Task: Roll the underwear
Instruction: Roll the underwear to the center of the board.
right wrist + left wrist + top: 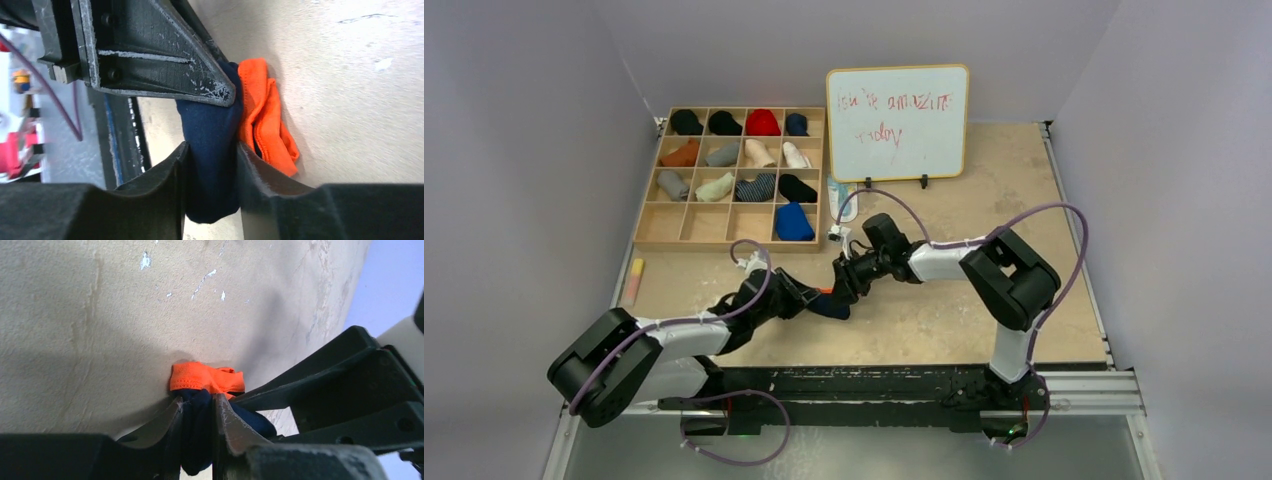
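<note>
Navy fabric with a bright orange band, the underwear [832,304] lies bunched into a small lump near the middle of the table [1024,190], somewhat closer to the near edge than to the far one, and both arms meet over it. The left gripper [810,298] reaches in from the near-left. In its wrist view its fingers [172,425] stand narrow, with a fold of the navy cloth [197,440] pinched in the slim gap between them and the orange band [207,378] crumpled against the table just beyond the fingertips. The right gripper [840,288] comes in from the right side. Its own camera shows the navy cloth [210,130] filling the space between its two fingers [255,170], pressed against both, so it too grips the garment, with a somewhat wider gap than the left. The orange band [265,120] hangs folded on the far side of that grip, resting on the table. One finger of the left gripper [165,60] lies across the top of the same lump, touching the navy cloth. At the far-left corner of the table sits a wooden organiser [652,226] whose compartments hold small rolled garments in several colours, and a whiteboard [899,120] with red writing stands upright along the far edge just beside it.
</note>
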Robot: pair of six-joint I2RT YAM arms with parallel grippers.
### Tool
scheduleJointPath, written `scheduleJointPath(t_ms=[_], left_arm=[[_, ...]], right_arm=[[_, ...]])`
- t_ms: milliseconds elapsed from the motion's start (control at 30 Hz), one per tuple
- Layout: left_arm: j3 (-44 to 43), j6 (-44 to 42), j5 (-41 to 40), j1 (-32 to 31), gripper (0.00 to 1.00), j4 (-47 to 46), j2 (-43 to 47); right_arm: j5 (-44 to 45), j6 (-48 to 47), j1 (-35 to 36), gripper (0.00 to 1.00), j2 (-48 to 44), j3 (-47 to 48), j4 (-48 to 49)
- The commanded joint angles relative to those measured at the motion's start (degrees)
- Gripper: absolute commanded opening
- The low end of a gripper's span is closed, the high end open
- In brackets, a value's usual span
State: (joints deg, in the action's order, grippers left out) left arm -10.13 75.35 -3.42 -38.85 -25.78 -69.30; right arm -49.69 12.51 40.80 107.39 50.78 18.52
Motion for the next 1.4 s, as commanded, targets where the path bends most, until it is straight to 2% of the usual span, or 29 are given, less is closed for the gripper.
scheduleJointPath(t_ms=[0,33,67,100,200,267,433,600,633,667,767,800,900,933,1000,1067,1167,1333,1367], left_arm=[[-2.4,-3.7,-1.0,-0.6,0.1,7.4,-1.9],[-2.9,-3.9,-0.8,-0.6,0.1,7.5,-2.3],[-3.4,-4.1,-0.6,-0.7,0.09,7.6,-2.8],[-3.8,-4.2,-0.4,-0.8,0.08,7.7,-3.3],[-4.6,-4.4,0.2,-1.0,0.07,7.7,-4.5],[-5.0,-4.4,0.3,-1.0,0.06,8.0,-4.9],[-6.0,-4.5,0.2,-1.0,0.06,9.6,-5.0],[-6.1,-4.4,0.2,-1.0,0.05,9.9,-4.7],[-6.2,-4.4,0.2,-1.0,0.05,9.9,-4.7],[-6.2,-4.5,0.3,-1.0,0.05,9.9,-4.7],[-6.2,-4.4,0.5,-1.0,0.05,10.0,-4.6],[-6.2,-4.4,0.5,-1.0,0.05,10.0,-4.5],[-6.3,-4.4,0.6,-1.0,0.05,10.1,-4.0],[-6.3,-4.3,0.7,-1.0,0.06,10.1,-3.8],[-6.3,-4.1,0.8,-1.0,0.12,10.4,-3.0],[-5.9,-3.7,0.8,-0.9,0.27,10.1,-1.9],[-5.2,-3.1,1.2,-0.8,0.46,9.2,-0.5],[-3.2,-0.9,3.1,-0.7,0.66,5.1,0.7],[-2.5,0.0,4.2,-0.7,0.72,3.5,0.6]], right_arm=[[16.5,-7.8,0.8,0.45,-6.2,2.4,-14.3],[19.8,-9.9,1.3,0.59,-8.0,2.4,-15.4],[23.1,-11.6,2.0,0.65,-9.9,2.2,-16.2],[26.2,-14.2,3.0,0.66,-11.6,2.1,-16.8],[36.3,-22.0,8.2,0.67,-16.6,0.2,-15.8],[43.3,-27.5,12.6,0.66,-19.6,-2.6,-11.8],[47.1,-33.7,18.5,0.61,-23.0,-8.7,-2.6],[51.0,-34.7,21.6,0.57,-18.1,-8.1,-5.7],[51.4,-34.8,22.0,0.56,-17.3,-8.6,-5.0],[52.1,-35.0,22.2,0.5,-16.7,-9.1,-4.1],[55.4,-33.9,22.3,0.28,-15.0,-8.4,-4.4],[56.4,-32.4,22.3,0.25,-14.3,-7.3,-6.7],[54.8,-29.9,22.4,0.22,-12.5,-6.0,-10.0],[53.7,-28.9,22.1,0.16,-12.0,-5.7,-10.8],[50.2,-27.1,21.3,0.05,-11.2,-5.4,-12.3],[45.0,-24.2,19.6,0.0,-11.3,-5.7,-12.5],[37.6,-18.9,16.0,0.0,-11.7,-6.9,-10.8],[28.4,-9.2,10.6,0.0,-11.0,-9.1,-5.3],[27.5,-7.8,10.1,0.0,-10.7,-9.3,-4.3]])
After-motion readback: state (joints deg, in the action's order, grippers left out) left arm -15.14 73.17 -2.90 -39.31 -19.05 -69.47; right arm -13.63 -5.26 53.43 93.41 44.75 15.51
